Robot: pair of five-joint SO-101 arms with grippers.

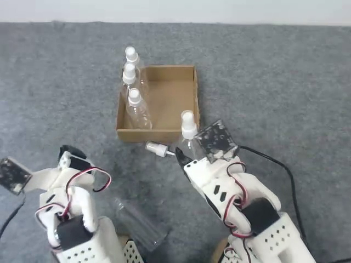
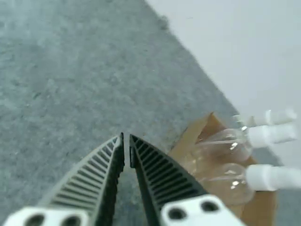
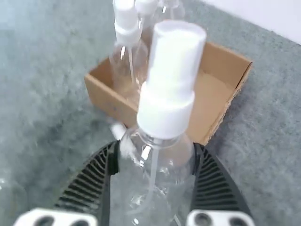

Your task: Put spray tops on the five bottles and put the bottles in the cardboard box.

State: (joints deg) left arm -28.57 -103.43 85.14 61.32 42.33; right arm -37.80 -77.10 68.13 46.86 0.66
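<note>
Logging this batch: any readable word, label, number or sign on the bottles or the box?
None readable. The bottle in the right claw is clear and unlabelled; the three bottles in the cardboard box and the box's walls show no print.

The gripped spray bottle [image 3: 150,188] is cut off at its base by the picture's edge; the cardboard box [image 2: 195,134] is not.
</note>
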